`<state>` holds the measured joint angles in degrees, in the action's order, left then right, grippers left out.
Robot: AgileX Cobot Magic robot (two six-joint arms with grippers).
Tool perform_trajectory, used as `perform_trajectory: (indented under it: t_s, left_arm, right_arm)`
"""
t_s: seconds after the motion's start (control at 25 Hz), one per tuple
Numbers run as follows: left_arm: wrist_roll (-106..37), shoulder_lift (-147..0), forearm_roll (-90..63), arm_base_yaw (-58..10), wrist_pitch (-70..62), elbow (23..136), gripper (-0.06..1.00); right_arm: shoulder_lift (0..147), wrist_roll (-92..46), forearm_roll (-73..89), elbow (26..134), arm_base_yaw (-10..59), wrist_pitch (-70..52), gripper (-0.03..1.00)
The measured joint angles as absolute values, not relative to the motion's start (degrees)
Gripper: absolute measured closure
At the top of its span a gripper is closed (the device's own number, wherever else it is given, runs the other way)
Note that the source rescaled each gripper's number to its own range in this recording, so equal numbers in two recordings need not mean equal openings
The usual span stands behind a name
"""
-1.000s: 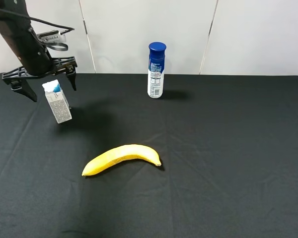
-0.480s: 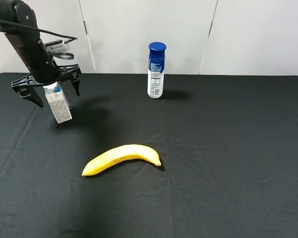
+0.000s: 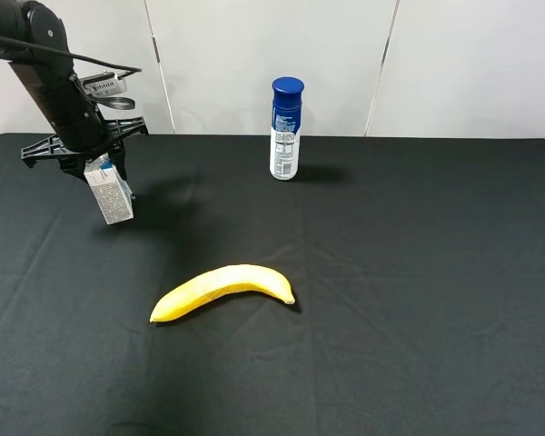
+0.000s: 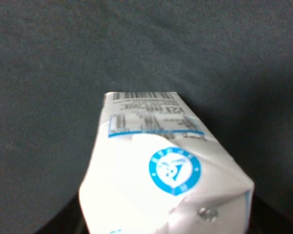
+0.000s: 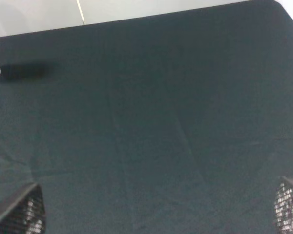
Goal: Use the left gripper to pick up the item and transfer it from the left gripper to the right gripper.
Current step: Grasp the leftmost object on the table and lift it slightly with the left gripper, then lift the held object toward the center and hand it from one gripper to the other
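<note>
The item, a small white carton with grey print, leans tilted at the far left of the black table. My left gripper comes down on it from above and is shut on its teal-blue top. The left wrist view is filled by the carton from close up, showing a round blue logo and a barcode. The right arm is outside the high view. In the right wrist view my right gripper shows only as two fingertips set far apart, open over bare cloth.
A blue-capped white spray can stands upright at the back centre. A yellow banana lies in front of the carton, toward the middle. White wall panels rise behind the table's far edge.
The left gripper's jaws, spread wide either side of the carton's top, have closed onto it. The carton has shifted slightly. The can and banana have not moved.
</note>
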<state>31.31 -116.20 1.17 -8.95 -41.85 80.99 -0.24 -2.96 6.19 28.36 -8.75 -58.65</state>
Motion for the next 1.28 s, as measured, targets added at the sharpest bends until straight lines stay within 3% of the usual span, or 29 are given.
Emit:
perform_trajectory:
  t_s: [0.76, 1.28]
  left_arm:
    - [31.31, -116.14, 1.0, -8.95, -41.54, 82.06, 0.94]
    - [30.68, -104.52, 0.68, -8.95, -50.04, 84.0, 0.94]
  right_arm:
    - [-0.24, -2.96, 6.19, 28.36, -8.75, -58.65, -0.03]
    - [-0.24, -2.96, 6.28, 28.36, -8.75, -58.65, -0.03]
